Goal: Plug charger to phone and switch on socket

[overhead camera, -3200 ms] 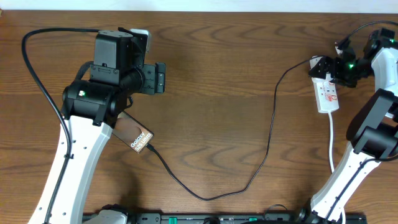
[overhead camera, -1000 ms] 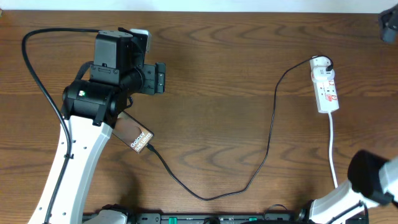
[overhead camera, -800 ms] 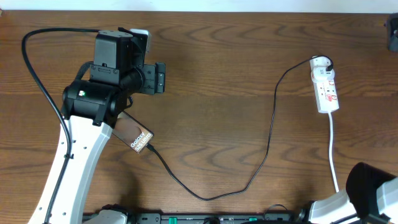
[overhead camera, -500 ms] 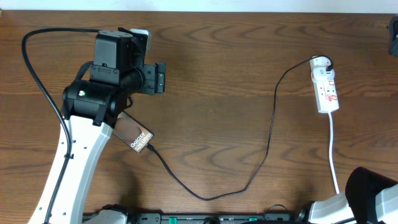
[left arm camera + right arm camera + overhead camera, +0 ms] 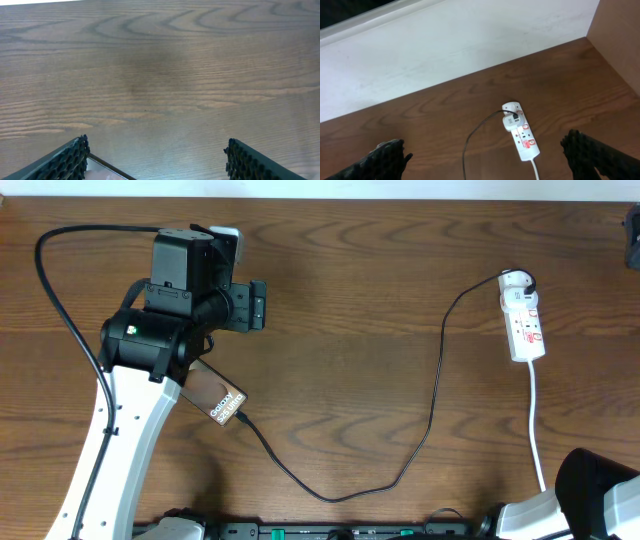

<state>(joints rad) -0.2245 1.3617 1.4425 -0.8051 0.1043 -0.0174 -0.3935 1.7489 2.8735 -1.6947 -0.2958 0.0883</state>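
Note:
The phone (image 5: 216,396) lies on the table at the left, its upper part hidden under my left arm. The charger (image 5: 436,380), a thin black cable, runs from the round white plug on the socket (image 5: 523,315) down and round to the phone's lower end, where its tip (image 5: 241,418) meets the phone. My left gripper (image 5: 258,305) is open and empty above the table, with the phone's edge (image 5: 107,171) showing by its left finger in the wrist view. My right gripper (image 5: 485,150) is open, empty and high above the socket (image 5: 521,136); in the overhead view only a dark part of it (image 5: 633,240) shows at the right edge.
The socket's white cord (image 5: 536,420) runs toward the front edge by my right arm's base (image 5: 595,500). A thick black robot cable (image 5: 60,290) loops at the far left. A white wall (image 5: 445,55) stands behind the table.
My right gripper has left the socket, risen high and moved out to the right edge of the overhead view. The left arm, phone and cable have not moved.

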